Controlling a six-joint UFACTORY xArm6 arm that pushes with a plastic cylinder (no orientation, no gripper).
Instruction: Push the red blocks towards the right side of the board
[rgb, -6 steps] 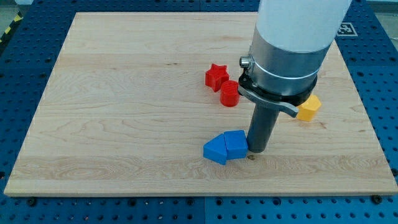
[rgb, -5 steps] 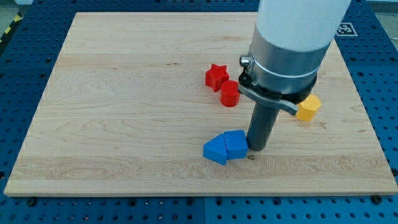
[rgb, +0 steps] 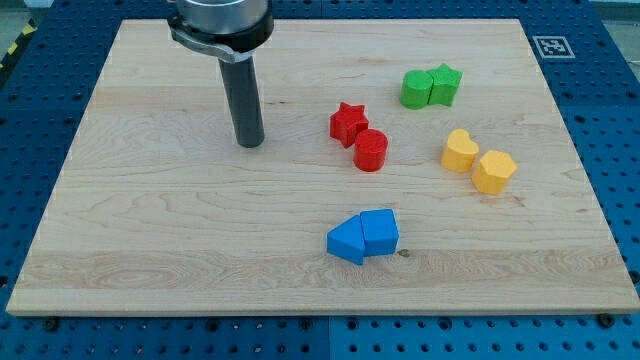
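Observation:
A red star block (rgb: 347, 123) and a red cylinder block (rgb: 370, 150) sit touching each other near the middle of the wooden board (rgb: 150, 230). My tip (rgb: 249, 143) rests on the board to the view's left of the red star, about a hundred pixels away and touching no block. The rod stands upright, with the arm's body at the view's top edge.
Two green blocks (rgb: 431, 87) sit together at the upper right. A yellow heart block (rgb: 460, 151) and a yellow hexagon block (rgb: 493, 171) lie at the right. Two blue blocks (rgb: 363, 236) touch each other at the lower middle.
My tip has moved from beside the blue blocks at the lower middle up and to the view's left. The green blocks and the yellow heart, hidden before, now show. No block moved.

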